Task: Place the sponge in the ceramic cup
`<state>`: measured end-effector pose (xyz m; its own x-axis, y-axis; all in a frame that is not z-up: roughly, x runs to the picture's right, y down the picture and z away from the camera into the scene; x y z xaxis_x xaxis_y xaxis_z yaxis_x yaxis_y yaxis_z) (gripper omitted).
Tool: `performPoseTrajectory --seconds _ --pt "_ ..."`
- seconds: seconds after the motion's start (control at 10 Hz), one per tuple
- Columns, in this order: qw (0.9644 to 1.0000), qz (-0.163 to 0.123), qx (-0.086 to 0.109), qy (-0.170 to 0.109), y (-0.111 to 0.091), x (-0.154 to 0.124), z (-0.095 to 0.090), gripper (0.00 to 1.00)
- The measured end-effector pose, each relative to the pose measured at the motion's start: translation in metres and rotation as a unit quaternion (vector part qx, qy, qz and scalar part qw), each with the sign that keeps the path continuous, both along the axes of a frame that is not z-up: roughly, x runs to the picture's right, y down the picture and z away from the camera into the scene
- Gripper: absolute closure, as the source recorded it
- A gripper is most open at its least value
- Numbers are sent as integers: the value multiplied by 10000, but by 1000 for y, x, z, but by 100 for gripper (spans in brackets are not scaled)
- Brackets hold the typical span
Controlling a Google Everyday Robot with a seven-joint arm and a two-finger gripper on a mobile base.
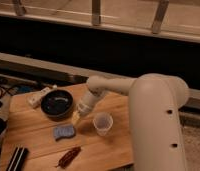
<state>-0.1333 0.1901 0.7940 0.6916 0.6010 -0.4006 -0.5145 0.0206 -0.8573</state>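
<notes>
My arm (155, 107): off-white, smooth rounded shell, looks matte. Biggest link is a fat curved cylinder on rt side of view, w/ 2 small dark dots (169, 112) on its flank, screws or holes, can't tell which. Shell tapers into a slimmer tube, then a rounded knuckle joint (95, 84), same off-white. Last seg before the tip reads slightly greyer, maybe ribbed, detail unclear. End effector (77, 118): small, blunt, pale yellowish vs rest of arm; it's left of centre in view, just over the counter (33, 127).
</notes>
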Motion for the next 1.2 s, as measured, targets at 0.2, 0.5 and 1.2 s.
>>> performPoseTrajectory --seconds 0.2,0.5,1.2 --pt "9985 -290 405 218 -8 -10 -9 45" --pt "9972 -427 526 321 -6 -11 -11 21" --pt "9992 -291 199 -185 10 -19 5 20"
